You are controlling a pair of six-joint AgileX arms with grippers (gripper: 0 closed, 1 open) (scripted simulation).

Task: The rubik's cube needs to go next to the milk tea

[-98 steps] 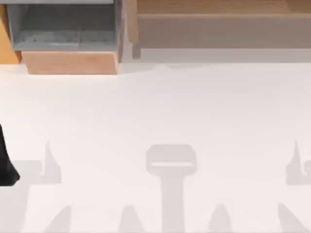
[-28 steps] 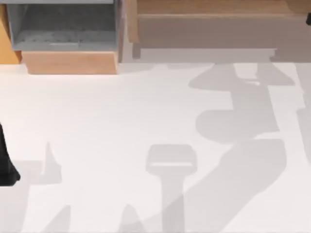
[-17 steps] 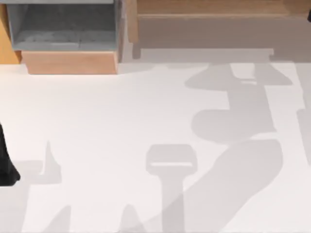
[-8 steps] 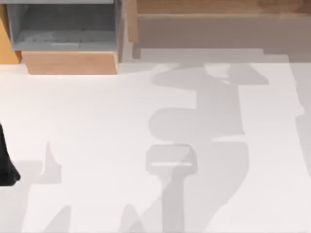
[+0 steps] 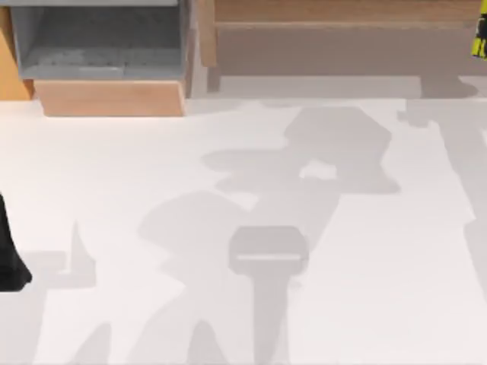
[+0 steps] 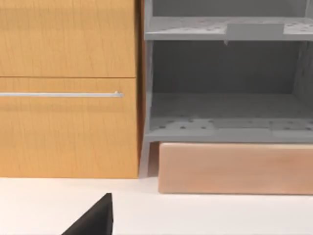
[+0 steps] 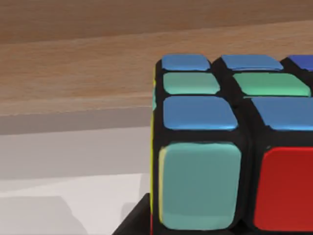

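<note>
Since half a second ago, the big arm shadow has swung over the white table (image 5: pixel 426 289), from the middle towards the top view's left. A sliver of the rubik's cube (image 5: pixel 480 39) has come in at the top view's right edge.

That sliver is yellow with black edging. It lies over the long wooden shelf (image 5: pixel 335 15) that runs along the back of the table on the right side. In the right wrist view you see the rubik's cube (image 7: pixel 210 147) very close. It has black edges, with blue and green squares on its upper face and a pale teal and a red square on the face towards the camera. A thin yellow strip shows down its side. Wooden board lies behind it and pale table surface below it. A black wedge (image 7: pixel 133 221) sits just under the cube's near corner.

You cannot tell how wide the right gripper stands, nor whether it has hold of the cube.

Your left gripper (image 5: pixel 9 262) is parked at the table's left edge, and you cannot tell its opening either. Its wrist view faces an orange wood cabinet (image 6: pixel 68 127) with a thin metal handle (image 6: pixel 61 94). Beside the cabinet stands a grey open shelf unit (image 6: pixel 225 112) on a light wooden base (image 6: pixel 234 169).
</note>
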